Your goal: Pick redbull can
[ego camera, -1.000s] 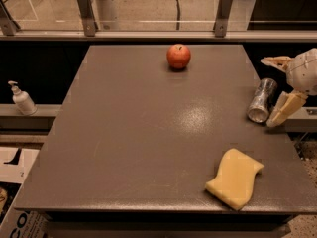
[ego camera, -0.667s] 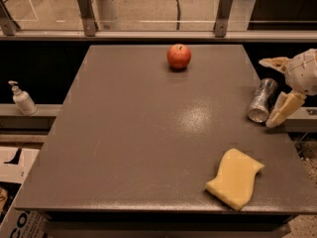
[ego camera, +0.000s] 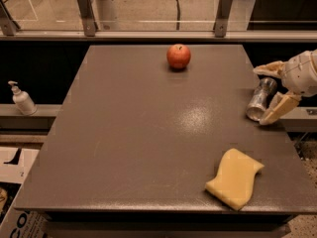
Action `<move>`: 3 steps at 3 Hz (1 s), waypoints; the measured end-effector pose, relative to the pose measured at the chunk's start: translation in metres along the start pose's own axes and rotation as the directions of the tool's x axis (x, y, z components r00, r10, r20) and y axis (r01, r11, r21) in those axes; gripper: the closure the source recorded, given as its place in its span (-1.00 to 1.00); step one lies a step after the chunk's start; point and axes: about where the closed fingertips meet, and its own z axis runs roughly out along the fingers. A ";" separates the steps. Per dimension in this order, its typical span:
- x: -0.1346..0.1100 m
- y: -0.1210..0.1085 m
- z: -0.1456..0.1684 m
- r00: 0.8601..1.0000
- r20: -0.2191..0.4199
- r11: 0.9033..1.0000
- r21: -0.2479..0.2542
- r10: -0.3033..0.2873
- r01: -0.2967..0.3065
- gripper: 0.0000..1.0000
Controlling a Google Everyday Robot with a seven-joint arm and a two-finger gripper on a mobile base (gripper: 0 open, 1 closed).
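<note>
The redbull can [ego camera: 260, 99], slim and silvery, lies on its side near the right edge of the dark table [ego camera: 124, 133]. My gripper [ego camera: 270, 94] comes in from the right at the can. It is open: one pale finger [ego camera: 267, 69] lies beyond the can's far end and the other finger [ego camera: 277, 109] lies at the can's near end, so the can sits between them. The red apple [ego camera: 179, 56] sits at the far middle of the table. The yellow sponge [ego camera: 235, 178] lies at the near right.
A white pump bottle [ego camera: 22, 98] stands on a ledge left of the table. A glass railing with metal posts [ego camera: 87, 11] runs behind the table. Cardboard boxes [ego camera: 12, 182] sit on the floor at the lower left.
The gripper has shifted very slightly left toward the can. The can, apple and sponge have not moved.
</note>
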 end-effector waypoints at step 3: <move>-0.006 0.004 0.007 1.000 0.017 1.000 -0.023 -0.003 0.003 0.73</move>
